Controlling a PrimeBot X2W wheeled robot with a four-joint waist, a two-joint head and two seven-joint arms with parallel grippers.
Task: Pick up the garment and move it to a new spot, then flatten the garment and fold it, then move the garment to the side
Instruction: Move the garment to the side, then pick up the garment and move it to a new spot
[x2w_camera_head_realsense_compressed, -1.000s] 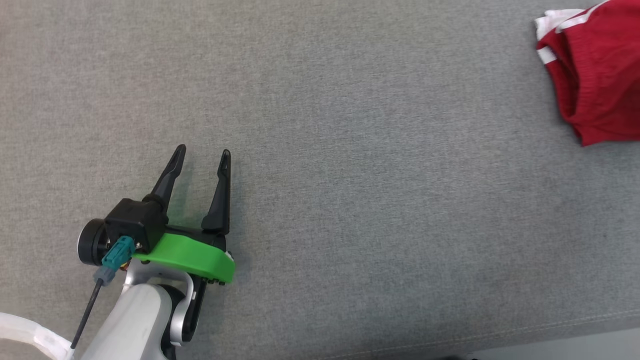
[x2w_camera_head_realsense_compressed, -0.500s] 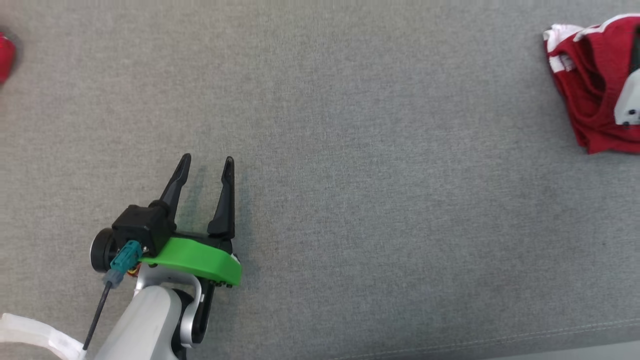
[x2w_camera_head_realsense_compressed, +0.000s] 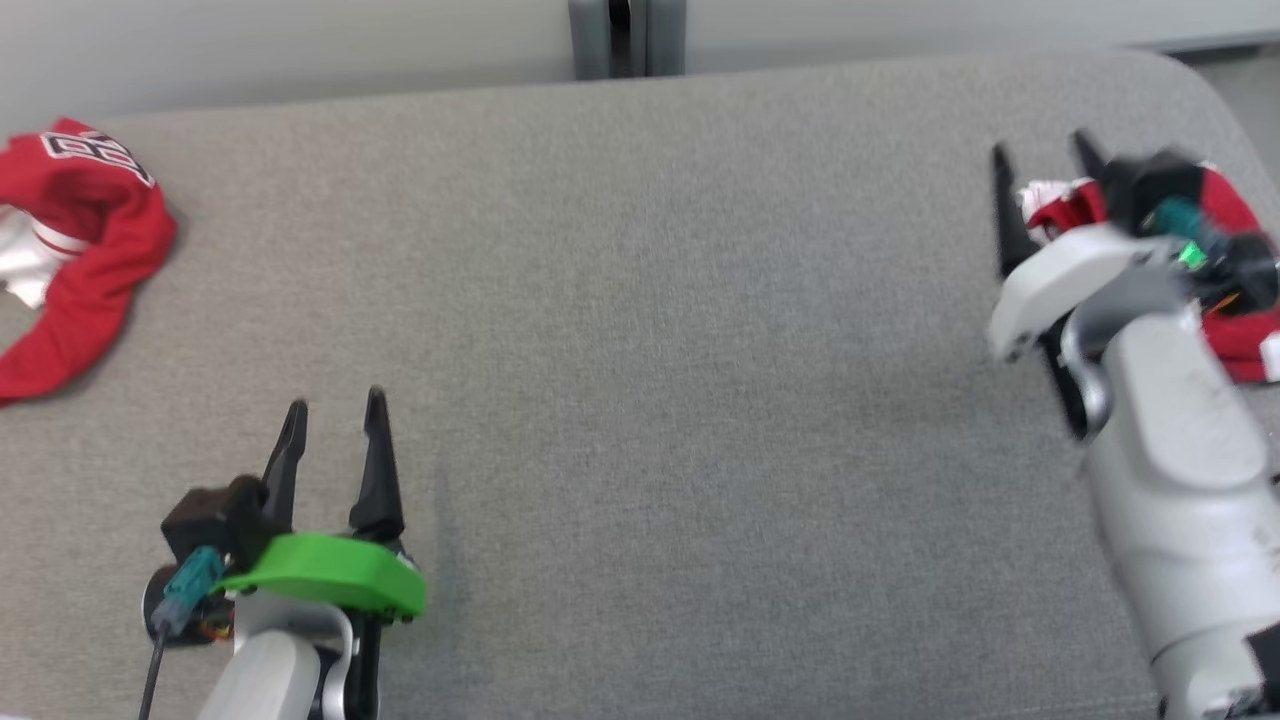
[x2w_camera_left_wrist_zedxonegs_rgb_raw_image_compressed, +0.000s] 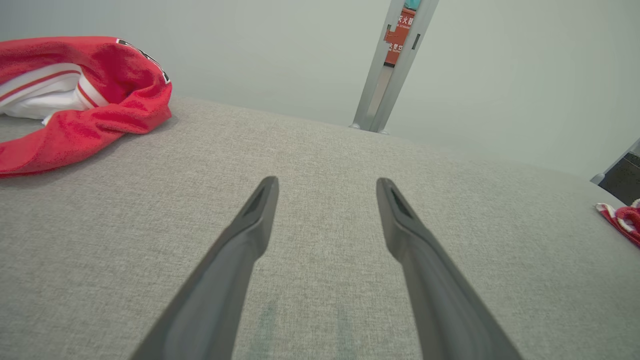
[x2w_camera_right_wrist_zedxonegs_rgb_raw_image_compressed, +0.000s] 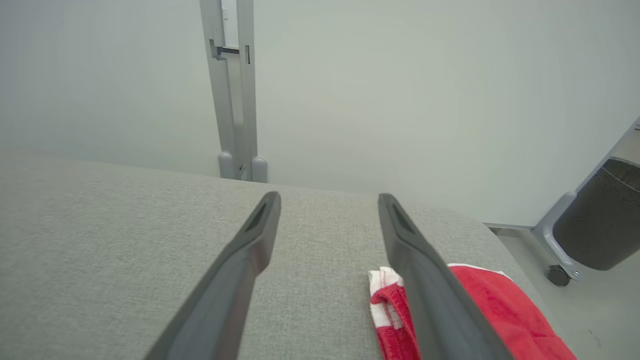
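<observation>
A folded red garment with white trim (x2w_camera_head_realsense_compressed: 1240, 345) lies at the table's far right, partly hidden behind my right arm. My right gripper (x2w_camera_head_realsense_compressed: 1040, 148) is open just above and beside it, holding nothing; in the right wrist view its right finger (x2w_camera_right_wrist_zedxonegs_rgb_raw_image_compressed: 425, 280) crosses over the garment (x2w_camera_right_wrist_zedxonegs_rgb_raw_image_compressed: 485, 310). A second red garment with white stripes (x2w_camera_head_realsense_compressed: 85, 245) lies crumpled at the far left, and also appears in the left wrist view (x2w_camera_left_wrist_zedxonegs_rgb_raw_image_compressed: 100, 107). My left gripper (x2w_camera_head_realsense_compressed: 335, 405) is open and empty above bare table near the front left.
The grey fabric table (x2w_camera_head_realsense_compressed: 640, 350) ends in a rounded corner at the far right. A grey post (x2w_camera_head_realsense_compressed: 627, 38) stands behind its far edge. A dark wheeled stand (x2w_camera_right_wrist_zedxonegs_rgb_raw_image_compressed: 595, 220) sits on the floor off the right end.
The head view has tilted up, bringing the far edge and the left garment in. My right arm has come into view, its gripper open beside the folded garment.
</observation>
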